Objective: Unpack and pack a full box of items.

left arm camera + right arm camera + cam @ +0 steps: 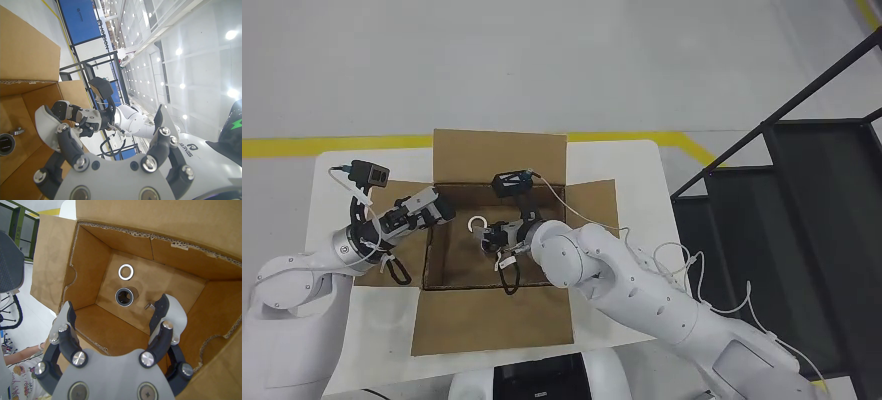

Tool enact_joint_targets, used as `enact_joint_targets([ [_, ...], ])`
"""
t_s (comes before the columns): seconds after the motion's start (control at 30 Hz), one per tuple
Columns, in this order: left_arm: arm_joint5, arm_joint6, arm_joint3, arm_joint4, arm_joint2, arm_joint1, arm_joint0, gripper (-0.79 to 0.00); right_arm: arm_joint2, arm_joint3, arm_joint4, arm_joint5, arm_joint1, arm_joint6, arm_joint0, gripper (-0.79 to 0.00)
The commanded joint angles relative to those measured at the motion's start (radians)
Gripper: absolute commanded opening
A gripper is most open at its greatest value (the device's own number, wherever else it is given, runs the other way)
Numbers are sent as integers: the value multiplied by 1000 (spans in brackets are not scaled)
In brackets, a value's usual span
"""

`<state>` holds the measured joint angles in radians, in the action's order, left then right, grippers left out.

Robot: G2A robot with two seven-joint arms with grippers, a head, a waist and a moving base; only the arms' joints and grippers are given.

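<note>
An open cardboard box (497, 160) stands in the middle of the white table (637, 170). On its floor lie a silver ring (125, 271), a steel cylinder with a black bore (124, 297) and a small metal piece (149, 305). My right gripper (116, 311) hangs open above these items, inside the box mouth (490, 235), with nothing between its fingers. My left gripper (104, 117) is open and empty at the box's left wall (434, 210), facing the right gripper (62, 111). The cylinder (5, 144) and the metal piece (17, 131) lie below the right gripper.
The box's four flaps (492, 320) are spread open over the table, covering much of it. A black metal stair frame (802, 190) stands off the table's right side. Bare table strips remain at the far left and right (642, 220).
</note>
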<state>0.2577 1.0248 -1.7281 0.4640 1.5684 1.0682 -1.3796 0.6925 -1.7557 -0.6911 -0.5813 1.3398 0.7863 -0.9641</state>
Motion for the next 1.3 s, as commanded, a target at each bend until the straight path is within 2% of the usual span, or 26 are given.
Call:
enact_joint_targets([
  [0.0,0,0,0,0,0,0,0,0,0,0,0,0,0,0,0,0],
  [0.2,0,0,0,0,0,0,0,0,-14,9,-1,17,2,7,-2,0],
  [0.4,0,0,0,0,0,0,0,0,-101,144,-5,24,44,21,61,0],
  [0.63,0,0,0,0,0,0,0,0,-217,320,-15,6,117,-41,117,0],
  [0.8,0,0,0,0,0,0,0,0,-322,427,-8,-46,209,-44,180,0],
  [0.97,0,0,0,0,0,0,0,0,-344,530,18,-77,282,-107,217,0],
  [1.13,0,0,0,0,0,0,0,0,-338,575,31,-104,320,-104,230,0],
  [1.27,0,0,0,0,0,0,0,0,-305,563,37,-79,315,-116,202,0],
])
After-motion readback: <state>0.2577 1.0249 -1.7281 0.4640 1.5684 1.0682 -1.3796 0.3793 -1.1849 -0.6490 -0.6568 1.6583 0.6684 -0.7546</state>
